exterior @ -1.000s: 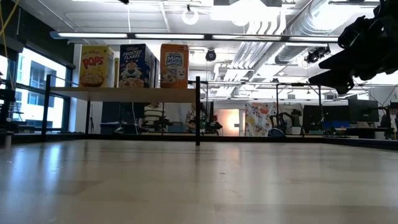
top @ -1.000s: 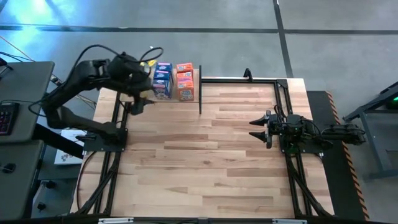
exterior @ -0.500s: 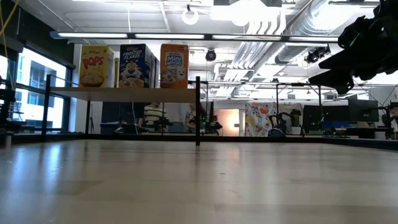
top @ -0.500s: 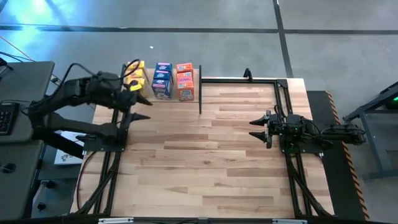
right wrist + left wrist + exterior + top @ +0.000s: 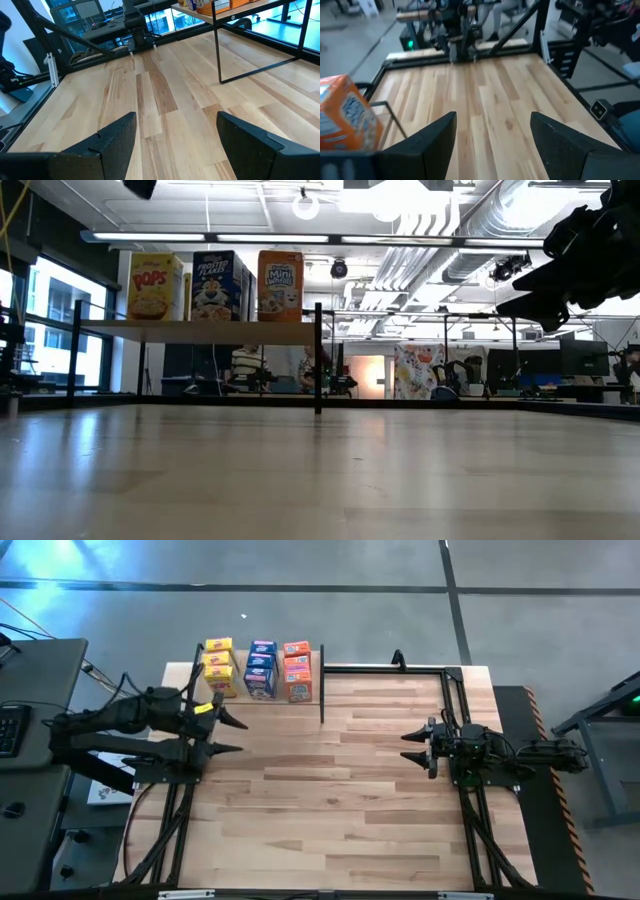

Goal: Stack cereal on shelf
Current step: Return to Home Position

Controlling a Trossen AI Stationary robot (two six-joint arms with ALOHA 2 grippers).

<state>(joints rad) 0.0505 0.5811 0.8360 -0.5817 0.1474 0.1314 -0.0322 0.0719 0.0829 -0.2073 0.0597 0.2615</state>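
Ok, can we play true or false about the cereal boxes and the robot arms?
1. The boxes stand on the shelf. True.
2. The left end effector holds a blue box. False: it is open and holds nothing.
3. The blue boxes are between the yellow boxes and the orange boxes. True.
4. The right end effector hovers over the shelf. False: it is open at the right side of the table, away from the shelf.
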